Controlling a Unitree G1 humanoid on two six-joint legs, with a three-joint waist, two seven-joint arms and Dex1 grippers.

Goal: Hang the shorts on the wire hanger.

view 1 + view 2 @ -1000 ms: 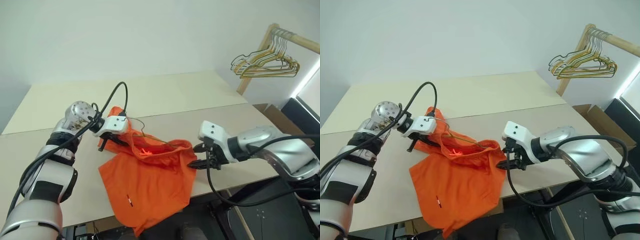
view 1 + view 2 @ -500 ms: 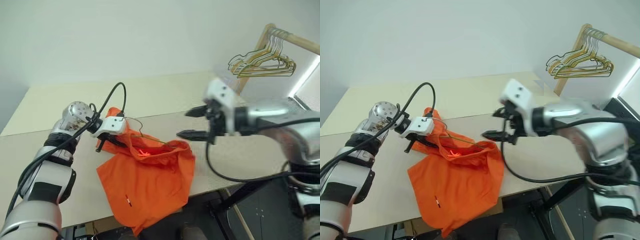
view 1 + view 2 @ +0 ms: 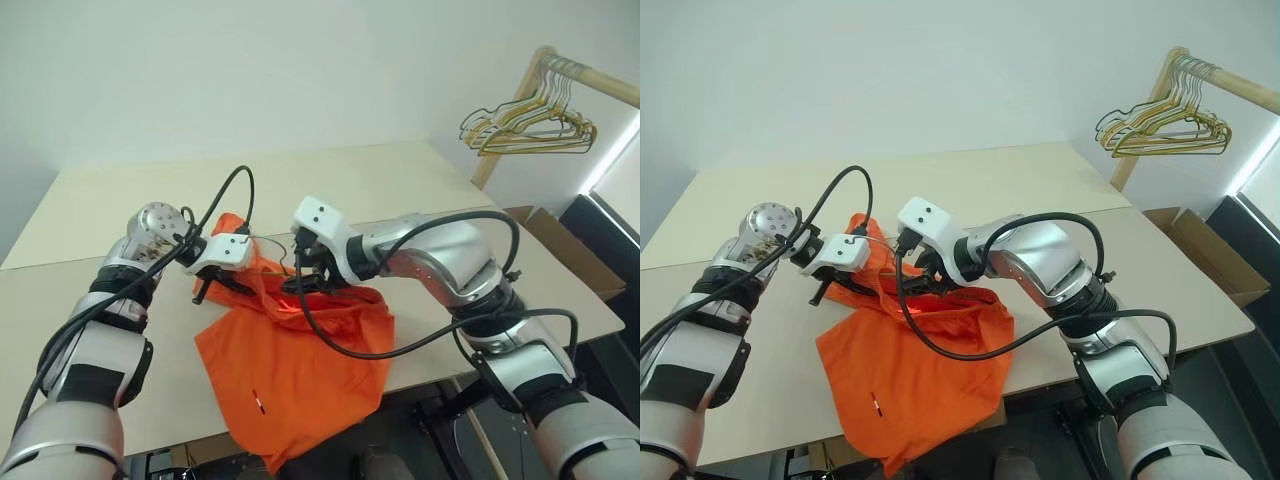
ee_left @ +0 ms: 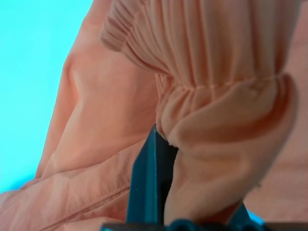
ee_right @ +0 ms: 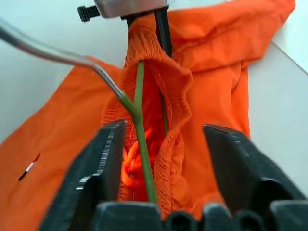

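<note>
You are looking down at a pale beige table (image 3: 380, 185) that runs across the middle of the frame, its top split by a seam into a far board and a near board, with a plain white wall (image 3: 300, 70) behind it. In the upper right stands a wooden rack (image 3: 560, 75) carrying a bunch of gold-coloured hangers (image 3: 530, 125), and a cardboard box (image 3: 560, 245) sits on the floor at the right edge. The shorts (image 3: 290, 365) lie at centre frame, draped over the table's near edge, their waistband lifted on the left. Your left gripper (image 3: 215, 285) is clamped tight on that gathered waistband. The wire hanger (image 5: 137, 120) runs down into the open waist of the shorts. Your right gripper (image 5: 163, 159) sits just above the waist opening with its fingers (image 5: 103, 163) parted, one either side of the hanger wire and holding nothing.
</note>
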